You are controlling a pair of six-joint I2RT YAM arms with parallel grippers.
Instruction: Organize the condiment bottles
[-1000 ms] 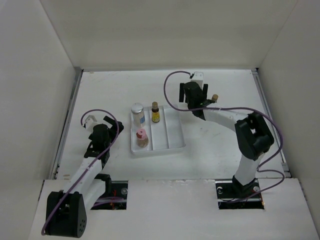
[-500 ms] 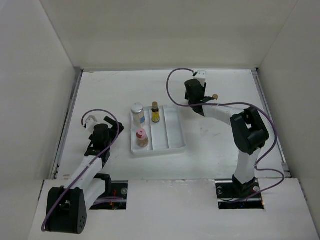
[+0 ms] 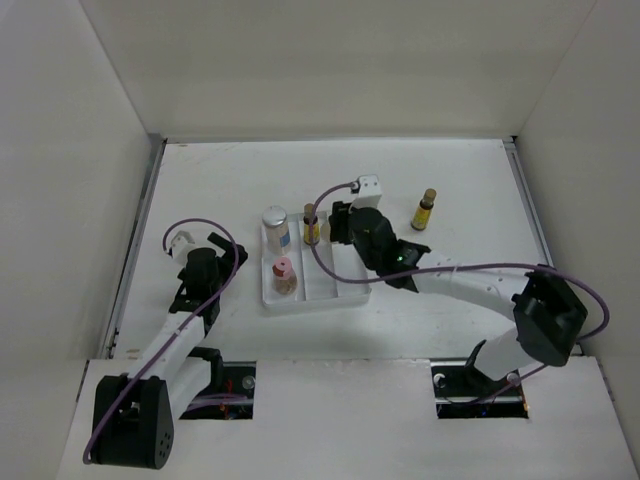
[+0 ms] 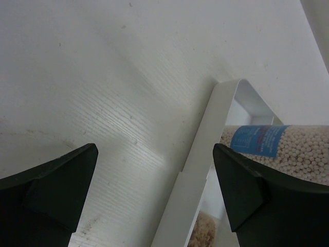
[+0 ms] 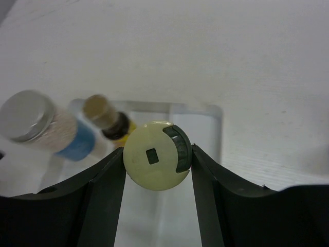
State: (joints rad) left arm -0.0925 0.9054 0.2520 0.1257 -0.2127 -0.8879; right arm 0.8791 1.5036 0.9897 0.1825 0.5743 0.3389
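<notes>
One bottle is on its way: your right fingers (image 5: 103, 190), clamped on the yellow-capped bottle (image 5: 154, 162), have swung from right of the tray (image 3: 345, 285) to above it, seemingly mid-tray. Left fingers (image 4: 56, 185) stand open beside the tray's left edge.

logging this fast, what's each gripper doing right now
left gripper: open, holding nothing
right gripper: closed on the yellow-capped bottle

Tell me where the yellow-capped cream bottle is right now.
In the right wrist view, the yellow-capped cream bottle is clamped in the right gripper, over the white three-compartment tray, just right of the brown-capped amber bottle standing there.
</notes>
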